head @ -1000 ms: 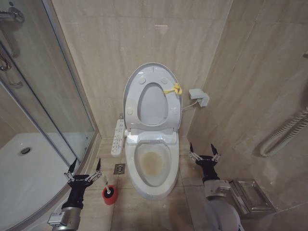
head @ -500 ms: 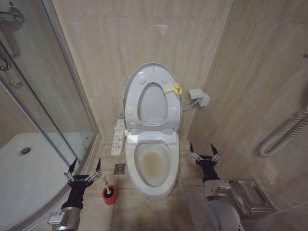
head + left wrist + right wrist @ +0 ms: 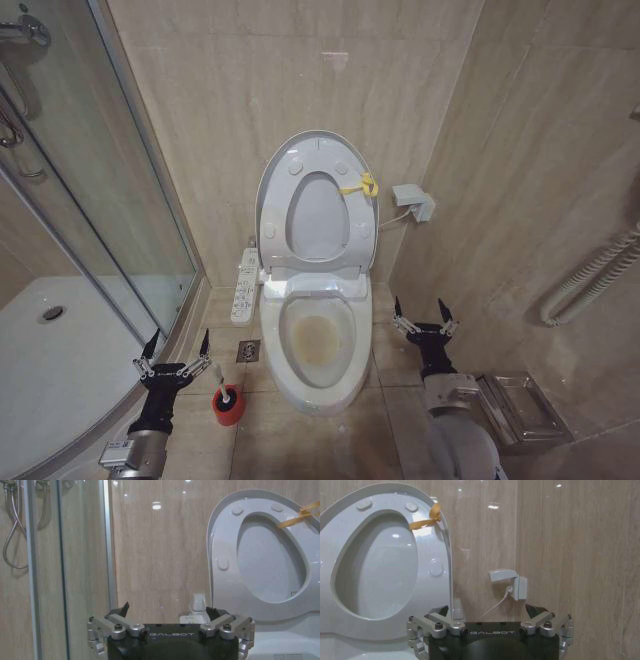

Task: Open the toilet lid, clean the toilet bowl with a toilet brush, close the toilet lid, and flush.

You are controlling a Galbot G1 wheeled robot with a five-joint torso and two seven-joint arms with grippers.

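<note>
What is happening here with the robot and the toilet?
The toilet lid is already raised against the wall, and the stained toilet bowl is uncovered. The left gripper hovers open next to the toilet brush on the floor. The right gripper waits open on the bowl's other side.

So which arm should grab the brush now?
Probably the left. Its open tool hovers right beside the brush on the floor, while the right tool sits across the toilet bowl, whose lid is already up.

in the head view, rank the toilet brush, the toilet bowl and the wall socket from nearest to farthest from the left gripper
From the left gripper:
1. Toilet brush, on the floor just beside it.
2. Toilet bowl, middle of the floor.
3. Wall socket, on the far wall beyond the bowl.
</note>
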